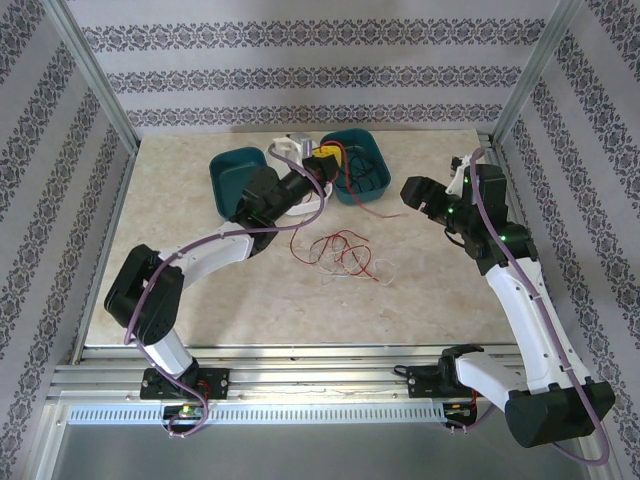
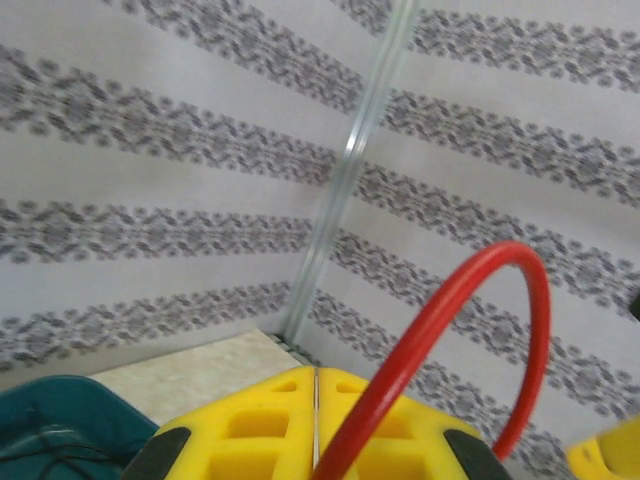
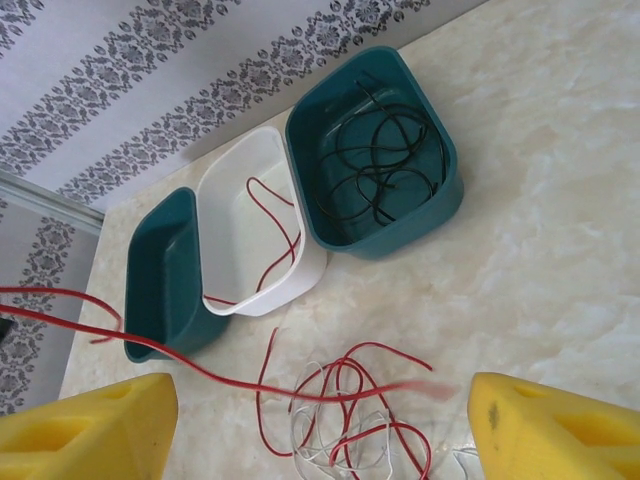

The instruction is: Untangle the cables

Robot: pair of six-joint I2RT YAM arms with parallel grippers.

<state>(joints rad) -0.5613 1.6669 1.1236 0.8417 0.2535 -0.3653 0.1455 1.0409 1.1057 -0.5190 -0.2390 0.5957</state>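
Left hand is clamping shut on a red cable. In the left wrist view my yellow fingers are pressing together. The cable is arcing up out of the seam toward 1 o'clock, then curling back down at 4 o'clock. From the top view this hand is hanging over the bins at 12 o'clock of the worktop.

Right hand is standing wide and gripping nothing. Its two fingers are sitting at 7 and 5 o'clock of the right wrist view. From the top it is hovering toward 3 o'clock of the worktop, just beside the right teal bin.

Where the cables are sitting:
- The red-and-white tangle is lying loose on the worktop near centre, at 6 o'clock of the bins.
- A red strand is running in from the 9 o'clock edge of the right wrist view, across to the tangle. Its far tip is blurring out. I cannot tell if it is the one my left hand is holding.
- The black cables are coiling inside the right teal bin.
- A second red cable is lying in the white bin.

The white bin is sitting between the left teal bin and the right teal bin, touching both.
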